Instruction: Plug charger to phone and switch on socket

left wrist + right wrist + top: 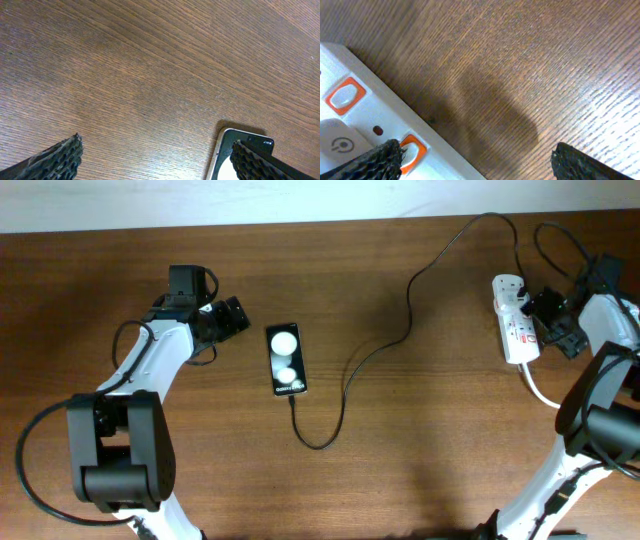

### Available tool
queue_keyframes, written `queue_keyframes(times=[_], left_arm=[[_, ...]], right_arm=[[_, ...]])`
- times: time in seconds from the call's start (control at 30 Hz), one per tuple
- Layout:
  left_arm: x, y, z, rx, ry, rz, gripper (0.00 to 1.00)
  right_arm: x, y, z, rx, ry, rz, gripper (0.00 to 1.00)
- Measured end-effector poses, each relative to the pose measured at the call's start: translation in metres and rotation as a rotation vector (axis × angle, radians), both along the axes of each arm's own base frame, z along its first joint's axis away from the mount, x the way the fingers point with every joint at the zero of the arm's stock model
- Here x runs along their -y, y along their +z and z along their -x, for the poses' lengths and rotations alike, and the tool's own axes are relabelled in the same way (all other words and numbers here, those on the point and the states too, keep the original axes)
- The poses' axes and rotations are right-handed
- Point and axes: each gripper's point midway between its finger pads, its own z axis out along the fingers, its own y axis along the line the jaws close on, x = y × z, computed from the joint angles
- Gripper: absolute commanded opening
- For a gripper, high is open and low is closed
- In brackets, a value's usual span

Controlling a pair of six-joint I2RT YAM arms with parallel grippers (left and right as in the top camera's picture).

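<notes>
The black phone [286, 359] lies flat at the table's middle, two white round spots on its face. The thin black charger cable [400, 330] runs from its near end, loops, and goes back to the white socket strip [517, 320] at the right. My left gripper [240, 316] is open just left of the phone's far end; the left wrist view shows the phone's corner [227, 145] by one fingertip of the gripper [157, 155]. My right gripper [552, 320] is open over the socket's right edge. In the right wrist view the gripper [477, 160] has one fingertip over an orange-framed switch [415, 147].
The socket's thick white cord [540, 390] trails toward the near right. The robots' thicker black cables loop by the left arm base [30, 450] and behind the right arm [560, 240]. The table's far edge meets a white wall [300, 200].
</notes>
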Motion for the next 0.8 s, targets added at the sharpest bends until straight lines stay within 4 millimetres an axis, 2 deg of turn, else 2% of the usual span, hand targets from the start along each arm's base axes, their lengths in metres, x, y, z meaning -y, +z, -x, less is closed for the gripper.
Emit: queue_keyframes(times=[0.67, 0.73, 0.8], left_arm=[[0.000, 0.000, 0.000, 0.000, 0.000, 0.000, 0.99], [0.000, 0.000, 0.000, 0.000, 0.000, 0.000, 0.99], [0.000, 0.000, 0.000, 0.000, 0.000, 0.000, 0.99]], right_arm=[[-0.007, 0.000, 0.010, -0.059, 0.003, -0.011, 0.99], [-0.014, 0.001, 0.019, -0.106, 0.053, -0.024, 0.99], [-0.013, 0.003, 0.019, -0.115, 0.122, 0.002, 0.99]])
